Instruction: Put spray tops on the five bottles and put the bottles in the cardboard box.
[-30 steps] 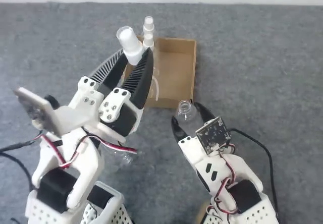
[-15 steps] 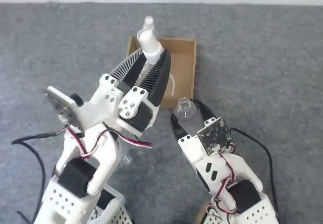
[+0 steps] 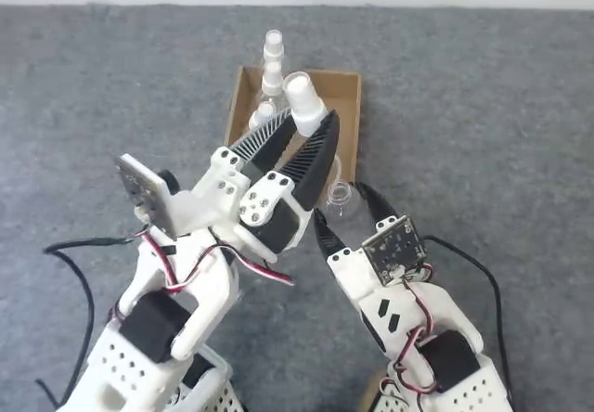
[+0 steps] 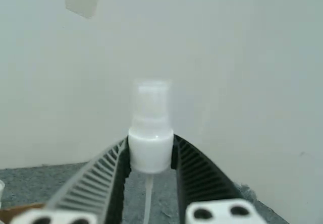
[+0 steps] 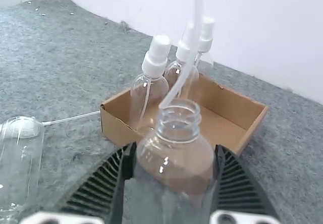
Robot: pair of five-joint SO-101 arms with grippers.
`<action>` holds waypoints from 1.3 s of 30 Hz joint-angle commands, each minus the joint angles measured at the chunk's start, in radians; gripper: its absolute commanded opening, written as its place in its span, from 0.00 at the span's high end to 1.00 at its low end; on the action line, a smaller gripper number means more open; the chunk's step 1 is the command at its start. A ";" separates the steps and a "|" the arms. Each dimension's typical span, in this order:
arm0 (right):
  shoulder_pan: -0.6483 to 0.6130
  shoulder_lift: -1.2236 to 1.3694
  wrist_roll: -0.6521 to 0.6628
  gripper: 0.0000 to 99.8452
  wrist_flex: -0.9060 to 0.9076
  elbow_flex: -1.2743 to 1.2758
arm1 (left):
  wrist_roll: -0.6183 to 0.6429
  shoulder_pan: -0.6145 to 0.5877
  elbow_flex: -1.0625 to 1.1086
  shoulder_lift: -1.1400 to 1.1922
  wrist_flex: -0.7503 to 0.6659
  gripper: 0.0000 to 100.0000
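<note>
1. My left fingers (image 3: 263,140) are clamped on the spray top (image 3: 304,102) at its collar, raised above the cardboard box (image 3: 345,120).
2. My right fingers (image 3: 324,233) grip the uncapped bottle (image 3: 340,196) upright, just beside the box's near wall.
3. Three capped bottles (image 5: 150,90) stand in the box.

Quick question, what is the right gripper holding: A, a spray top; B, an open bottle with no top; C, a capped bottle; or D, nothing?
B: the right gripper is shut on a clear bottle whose threaded neck stands open and bare.
</note>
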 commanded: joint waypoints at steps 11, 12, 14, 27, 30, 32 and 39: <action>-0.039 -0.015 0.011 0.86 -0.027 0.006 | -0.020 0.012 -0.001 -0.011 -0.061 0.99; -0.039 -0.015 0.011 0.86 -0.027 0.006 | -0.020 0.012 0.001 -0.011 -0.058 0.99; -0.038 -0.015 0.011 0.86 -0.027 0.008 | -0.021 0.012 0.021 -0.015 -0.046 0.99; -0.015 -0.015 0.011 0.86 -0.027 0.009 | -0.021 -0.048 0.039 -0.018 0.043 0.99; -0.019 -0.015 0.011 0.86 -0.027 0.009 | -0.021 -0.046 0.007 -0.018 0.029 0.99; -0.019 -0.015 0.011 0.86 -0.027 0.009 | -0.021 -0.043 -0.025 -0.018 0.028 0.99; -0.019 -0.015 0.011 0.86 -0.027 0.009 | -0.021 -0.046 -0.096 -0.018 0.028 0.99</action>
